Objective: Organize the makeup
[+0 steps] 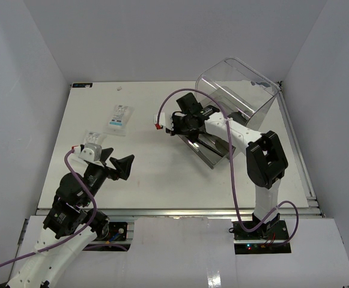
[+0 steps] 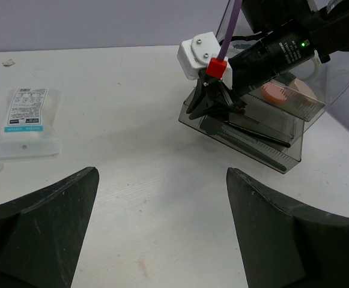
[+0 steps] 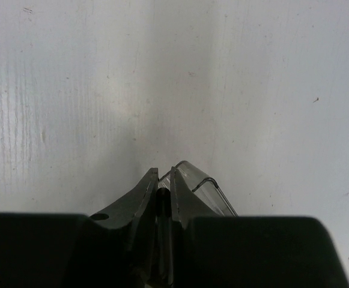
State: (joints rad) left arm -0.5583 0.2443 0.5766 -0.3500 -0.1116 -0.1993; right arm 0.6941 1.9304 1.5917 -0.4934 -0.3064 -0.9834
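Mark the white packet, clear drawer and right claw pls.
white packet (image 2: 24,120), left wrist view, middle of its printed face.
clear drawer (image 2: 246,147), left wrist view, its near side wall.
right claw (image 3: 164,175), right wrist view, midway between its shut fingertips.

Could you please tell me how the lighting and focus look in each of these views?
Top view: soft, even light, all sharp, with glare lines on the clear box rim. Left wrist view: the packet is crisp; the fingers of the left gripper are dark and featureless. Right wrist view: the fingers of the right gripper are almost black, the drawer edge glints, the table is unevenly lit.
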